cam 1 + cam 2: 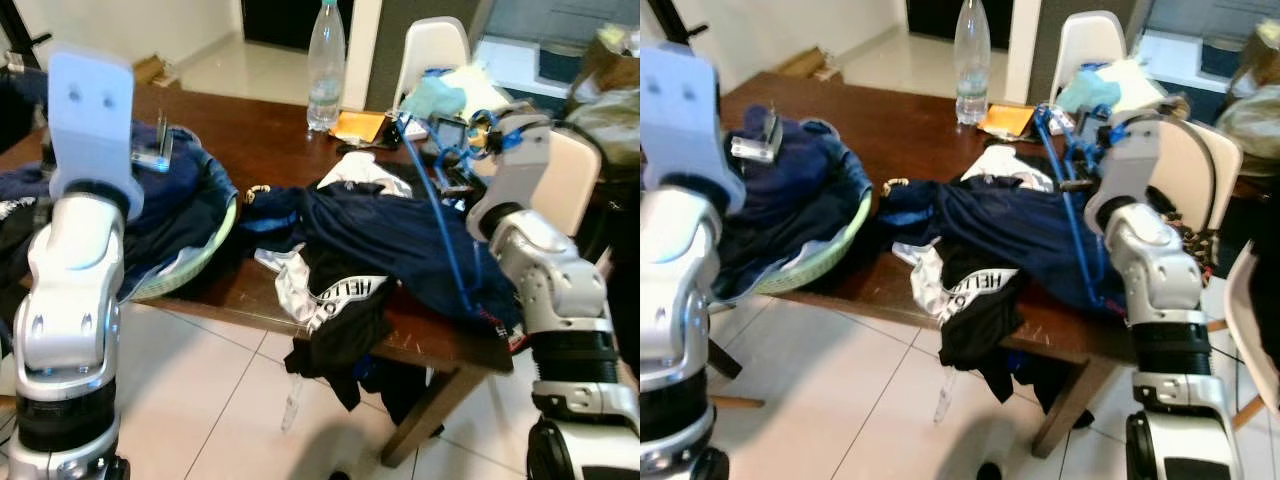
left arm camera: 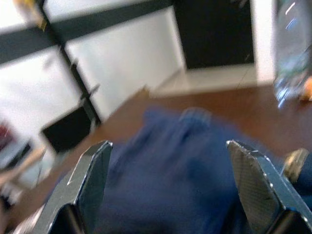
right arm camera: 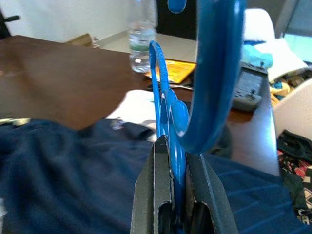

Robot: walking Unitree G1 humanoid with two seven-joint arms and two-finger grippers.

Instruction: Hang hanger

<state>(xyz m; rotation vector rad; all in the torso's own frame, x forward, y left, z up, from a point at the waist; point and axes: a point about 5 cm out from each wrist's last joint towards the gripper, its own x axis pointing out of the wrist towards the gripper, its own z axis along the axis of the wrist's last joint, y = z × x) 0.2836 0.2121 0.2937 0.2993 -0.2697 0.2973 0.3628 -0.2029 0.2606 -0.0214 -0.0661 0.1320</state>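
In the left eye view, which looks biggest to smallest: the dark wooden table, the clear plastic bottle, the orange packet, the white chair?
1. Dark wooden table
2. White plastic chair at the far side; partly hidden, and distance shrinks it
3. Clear plastic water bottle
4. Flat orange packet, much smaller than the bottle

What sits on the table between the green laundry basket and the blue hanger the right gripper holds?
In the left eye view, a heap of dark navy clothes covers the table between the basket and the blue hanger in the right gripper.
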